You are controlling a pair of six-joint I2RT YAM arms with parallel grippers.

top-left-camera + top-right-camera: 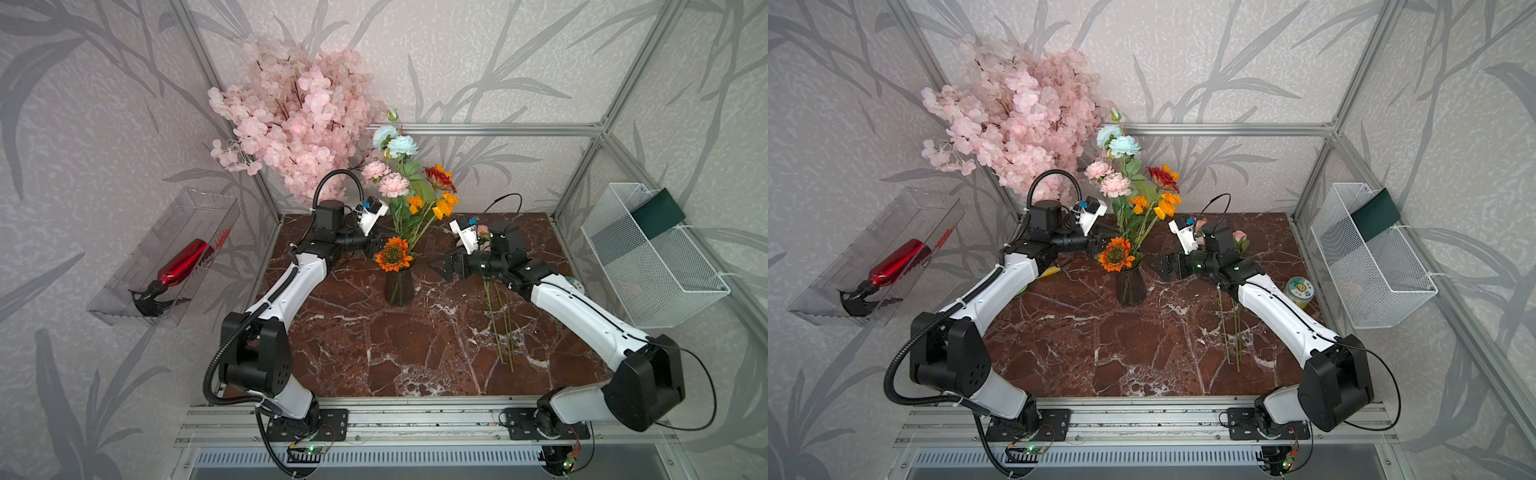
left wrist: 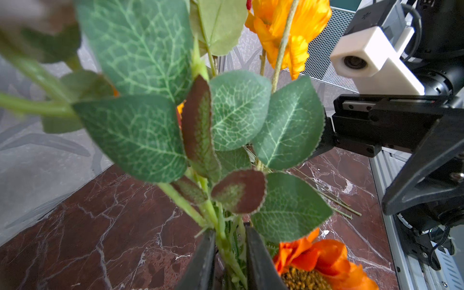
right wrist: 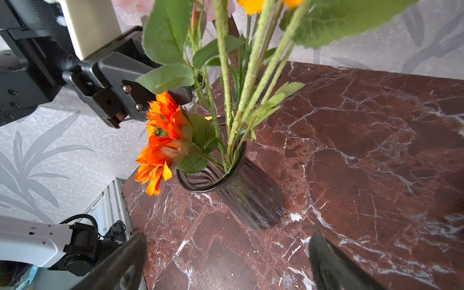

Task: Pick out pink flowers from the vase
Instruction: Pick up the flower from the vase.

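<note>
Left wrist view is looking up through leaves: at the bottom centre the left gripper (image 2: 229, 232) is pressing its two dark fingers (image 2: 203, 263) in on a bunch of green stems (image 2: 226, 251); whose stems they are, I cannot tell. Right wrist view is showing the right gripper (image 3: 226, 263) spread wide and holding nothing, its fingers low in the frame, facing the vase (image 3: 251, 200) at centre. In both top views, the red-brown marble desk (image 1: 353, 353) is filling the lower centre. Right of centre, loose stems (image 1: 500, 328) are lying on it under the right arm, with a pink bloom (image 1: 1239, 236) showing just beyond that arm. The vase is standing upright mid-frame, the left gripper reaching in just above its rim from the left, the right gripper near its right side, not touching. Higher in the frame, two pink flowers (image 1: 390, 180) are standing in the bouquet, in the vase, beneath light blue blooms (image 1: 395, 143). Farthest back, a pale pink blossom tree (image 1: 291, 112) is filling the upper left.
</note>
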